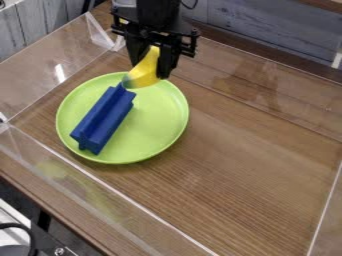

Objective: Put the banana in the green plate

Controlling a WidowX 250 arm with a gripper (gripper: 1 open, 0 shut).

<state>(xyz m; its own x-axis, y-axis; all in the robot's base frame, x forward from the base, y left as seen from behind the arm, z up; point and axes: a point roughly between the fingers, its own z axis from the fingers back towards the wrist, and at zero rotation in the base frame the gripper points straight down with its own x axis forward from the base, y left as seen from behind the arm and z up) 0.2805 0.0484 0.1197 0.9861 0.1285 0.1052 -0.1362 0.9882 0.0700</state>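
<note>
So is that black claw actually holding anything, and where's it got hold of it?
The gripper has the yellow banana by its upper end.

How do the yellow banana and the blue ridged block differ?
The yellow banana has a greenish-dark tip; the blue ridged block is blue all over. The banana is held in the black gripper; the block lies on the round lime-green plate. Both are longer than they are wide.

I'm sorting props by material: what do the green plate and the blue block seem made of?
The green plate: probably smooth plastic, judging by its even lime colour and thin rim. The blue block: perhaps plastic or foam, its ridged surface looking fairly matte; which one stays unclear.
</note>
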